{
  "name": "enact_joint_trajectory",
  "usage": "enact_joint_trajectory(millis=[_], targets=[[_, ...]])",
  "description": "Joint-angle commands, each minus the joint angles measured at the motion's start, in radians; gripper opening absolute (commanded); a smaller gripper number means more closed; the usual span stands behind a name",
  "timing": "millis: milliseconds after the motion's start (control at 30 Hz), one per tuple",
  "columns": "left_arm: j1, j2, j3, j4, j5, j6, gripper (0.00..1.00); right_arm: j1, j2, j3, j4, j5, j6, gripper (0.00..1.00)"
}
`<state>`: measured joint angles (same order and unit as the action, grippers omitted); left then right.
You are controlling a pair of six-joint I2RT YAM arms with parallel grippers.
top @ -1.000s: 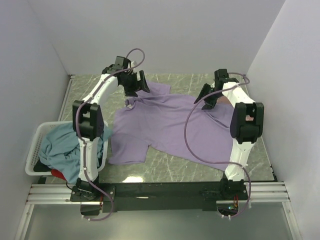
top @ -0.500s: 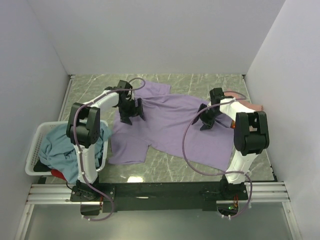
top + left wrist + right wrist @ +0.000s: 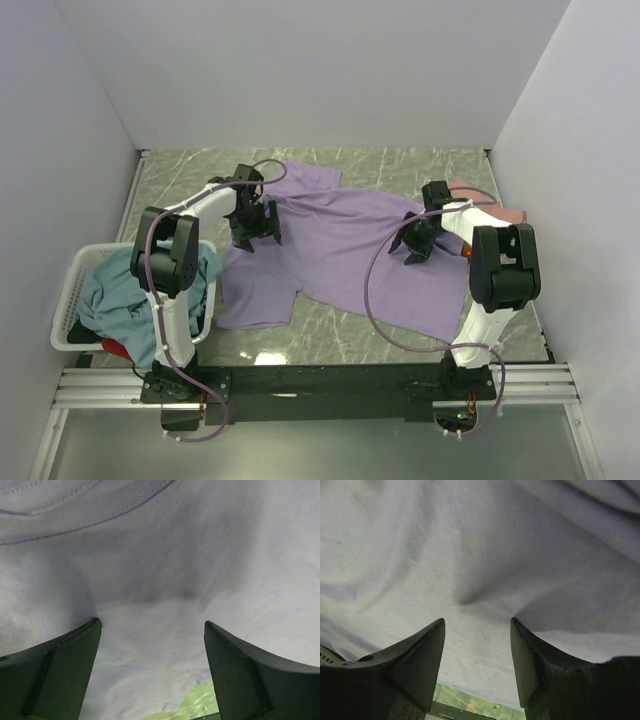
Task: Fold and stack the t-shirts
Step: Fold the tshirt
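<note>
Lavender t-shirt (image 3: 340, 250) spread mid-table (image 3: 345, 335), unfolded. Left gripper (image 3: 260, 238) and right gripper (image 3: 413, 250) both agape on it (left wider), nothing pinched. Teal t-shirt (image 3: 120, 290) lies in basket (image 3: 68, 292).

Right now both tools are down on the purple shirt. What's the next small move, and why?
Probably close both. The left tool and right tool stand open with their tips at the lavender t-shirt. The cloth is dimpled between the jaws and nothing is pinched yet.
</note>
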<state>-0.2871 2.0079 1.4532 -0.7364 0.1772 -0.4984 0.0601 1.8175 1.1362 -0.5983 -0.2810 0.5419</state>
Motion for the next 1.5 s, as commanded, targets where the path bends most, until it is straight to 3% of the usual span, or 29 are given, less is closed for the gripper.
enact_joint_trajectory(millis=[0, 300, 567, 900, 1033, 1233, 1467], targets=[[-0.004, 0.041, 0.044, 0.035, -0.041, 0.026, 0.9, -0.028, 0.017, -0.013, 0.028, 0.031, -0.008, 0.62], [-0.037, 0.202, 0.205, 0.014, -0.028, 0.037, 0.9, -0.092, 0.085, 0.063, -0.014, 0.04, -0.026, 0.61], [-0.061, 0.36, 0.456, -0.047, -0.002, 0.038, 0.9, -0.158, 0.127, 0.145, -0.05, 0.054, -0.02, 0.61], [-0.066, 0.446, 0.636, -0.058, 0.03, 0.052, 0.9, -0.181, 0.161, 0.238, -0.084, 0.043, -0.017, 0.6], [-0.066, 0.414, 0.65, -0.04, 0.034, 0.054, 0.9, -0.178, 0.137, 0.261, -0.101, 0.043, -0.029, 0.6], [-0.066, 0.249, 0.584, 0.015, 0.031, 0.037, 0.91, -0.131, 0.052, 0.292, -0.118, 0.049, -0.062, 0.6], [-0.064, 0.098, 0.463, 0.006, -0.004, -0.012, 0.91, 0.036, 0.023, 0.278, -0.112, 0.053, -0.056, 0.6]])
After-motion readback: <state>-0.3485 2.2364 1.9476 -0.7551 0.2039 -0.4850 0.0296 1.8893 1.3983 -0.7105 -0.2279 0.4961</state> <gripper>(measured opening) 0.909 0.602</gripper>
